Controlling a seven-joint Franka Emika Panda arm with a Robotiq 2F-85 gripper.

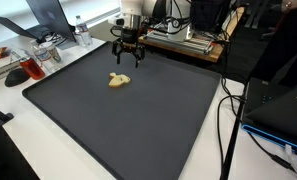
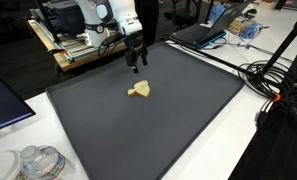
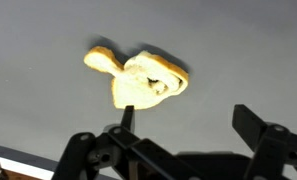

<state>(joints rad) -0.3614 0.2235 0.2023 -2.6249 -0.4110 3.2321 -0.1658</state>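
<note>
One pincer (image 1: 128, 63), one yellowish object (image 1: 118, 81), one dark mat (image 1: 138, 130), all on one white tabletop (image 1: 23, 150). The object is a small irregular lump with a stub sticking out one side, and it looks like a piece of bread. It lies flat on the mat in the half nearer the robot base, well clear of every mat edge. Pincer fingers are spread apart with nothing between them. In both exterior views the pincer (image 2: 138, 68) points down near the object (image 2: 140, 91), on the robot-base side of it, with no contact. In the wrist view the object (image 3: 138, 78) sits just ahead of the pincer (image 3: 186, 122), off-centre: it is closer to the finger on the picture's left, with bare mat (image 3: 248, 50) ahead of the other finger. The fingertips don't touch the mat. Around the mat: two open laptops, one at a far corner and one beside the mat, one bundle of black cables (image 2: 273, 80) along one side, and some clear plastic containers (image 2: 38, 162) near a front corner.
</note>
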